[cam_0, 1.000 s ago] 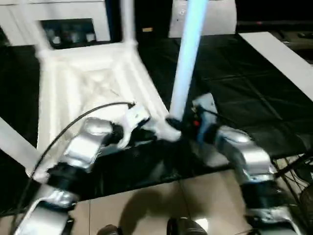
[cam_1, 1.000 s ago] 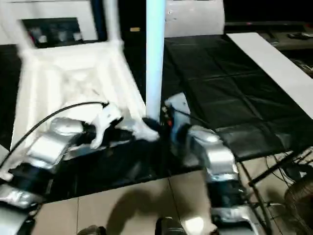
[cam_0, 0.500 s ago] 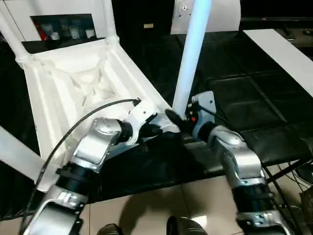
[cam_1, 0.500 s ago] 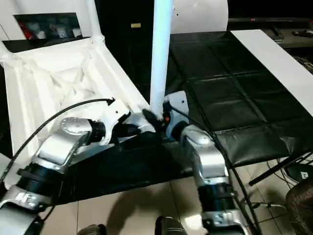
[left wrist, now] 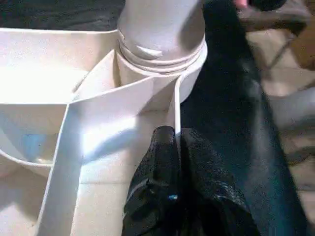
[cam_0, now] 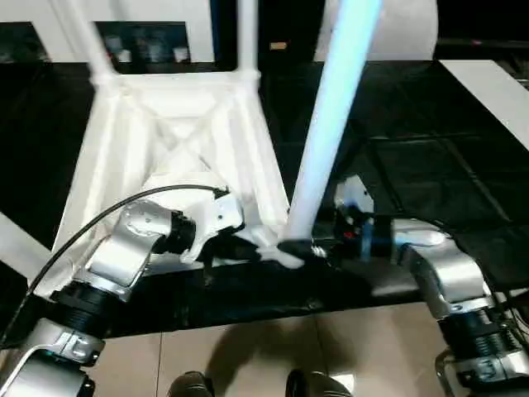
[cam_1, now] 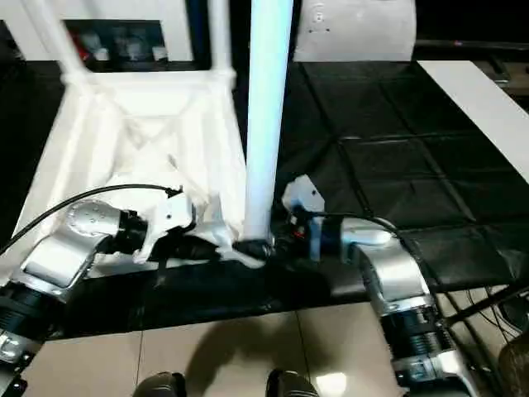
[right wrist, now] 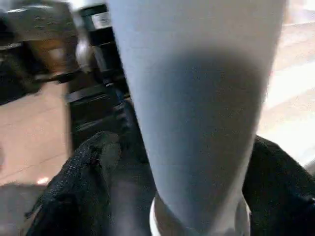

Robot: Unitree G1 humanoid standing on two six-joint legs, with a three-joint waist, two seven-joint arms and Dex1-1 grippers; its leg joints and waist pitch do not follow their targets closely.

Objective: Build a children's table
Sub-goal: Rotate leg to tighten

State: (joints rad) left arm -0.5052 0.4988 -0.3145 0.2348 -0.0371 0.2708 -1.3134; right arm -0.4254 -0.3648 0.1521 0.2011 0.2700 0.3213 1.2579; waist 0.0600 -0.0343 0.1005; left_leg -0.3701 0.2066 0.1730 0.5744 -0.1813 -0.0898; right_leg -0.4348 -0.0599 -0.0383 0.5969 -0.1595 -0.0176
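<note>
Table top (cam_0: 165,157) upside down on black desk (cam_0: 413,165), ribs up. Near leg (cam_0: 331,124) upright in corner socket (left wrist: 157,59). Left fingers (left wrist: 167,167) pinched together on a rib beside socket. Right fingers (right wrist: 93,172) spread apart, straddling leg base.

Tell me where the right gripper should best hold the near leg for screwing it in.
Probably low on the leg, just above the threaded base at the corner socket, coming in level from the right: the round shaft is upright and the right gripper fingers already straddle it there.
</note>
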